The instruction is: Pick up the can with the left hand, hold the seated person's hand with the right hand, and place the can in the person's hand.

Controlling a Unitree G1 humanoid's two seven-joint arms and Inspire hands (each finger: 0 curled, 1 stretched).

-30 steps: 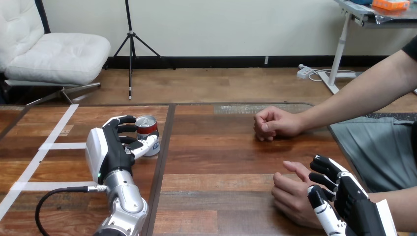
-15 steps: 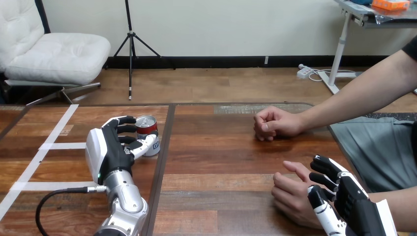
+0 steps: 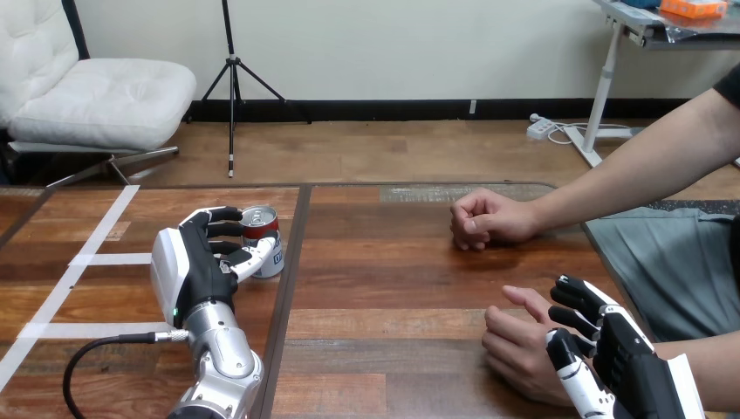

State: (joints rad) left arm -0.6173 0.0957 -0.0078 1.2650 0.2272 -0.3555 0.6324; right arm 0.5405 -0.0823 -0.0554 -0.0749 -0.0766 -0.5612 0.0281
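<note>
A small red and silver can [image 3: 264, 234] stands upright on the wooden table [image 3: 393, 288], left of the middle seam. My left hand [image 3: 194, 266] is shut on it: the fingers curl round its far side and the thumb presses its near side. At the lower right the person's hand [image 3: 519, 345] rests on the table, its fingers loosely bent and pointing left. My right hand [image 3: 615, 358] is held open above the table, just right of that hand, not gripping it.
The person's other hand [image 3: 484, 218] rests as a fist on the table at the middle right, its forearm running off to the right. White tape lines [image 3: 96, 259] cross the table's left part. A black cable [image 3: 83, 362] loops by my left forearm.
</note>
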